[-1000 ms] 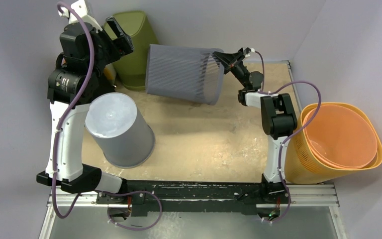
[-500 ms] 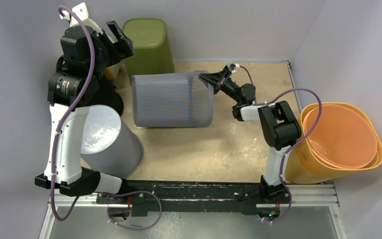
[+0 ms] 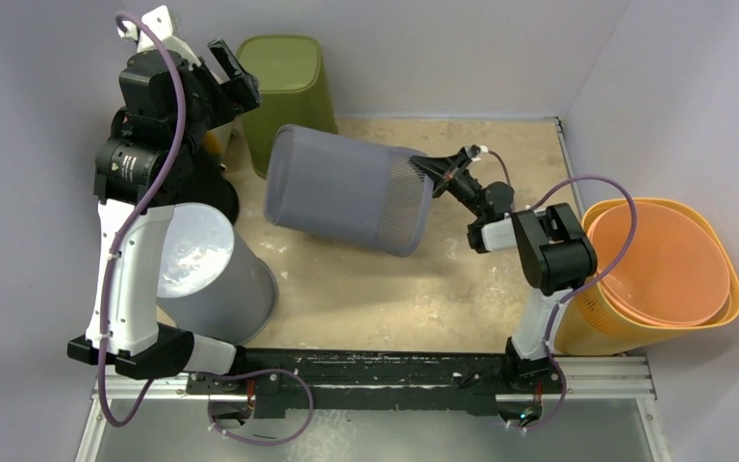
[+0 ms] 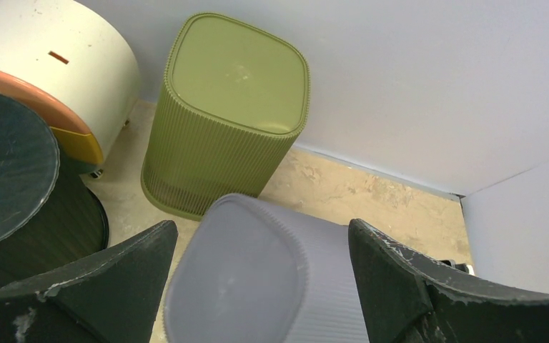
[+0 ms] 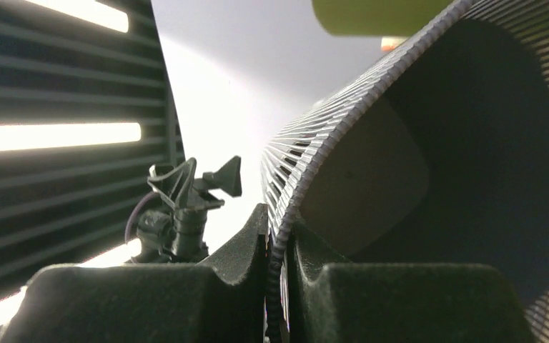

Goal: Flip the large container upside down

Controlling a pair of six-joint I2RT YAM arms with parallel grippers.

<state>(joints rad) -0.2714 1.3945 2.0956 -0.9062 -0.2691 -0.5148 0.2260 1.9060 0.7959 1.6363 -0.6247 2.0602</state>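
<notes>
The right gripper [image 3: 421,169] is clenched on the open rim of the large grey ribbed plastic container [image 3: 346,190]. The container lies tipped on its side just in front of the upturned olive-green ribbed bin [image 3: 289,87], with its closed base nearest that bin. The left gripper [image 3: 234,72] hangs beside the bin, jaws spread wide and grasping nothing.

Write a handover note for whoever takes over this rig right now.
Right gripper: shut on the rim of the grey bin.
Left gripper: open, empty, raised by the green bin.
Grey bin: on its side over the table, mouth toward the right gripper.
Done: tipped about halfway.
Left: finish the turn, set it mouth down, release.
</notes>
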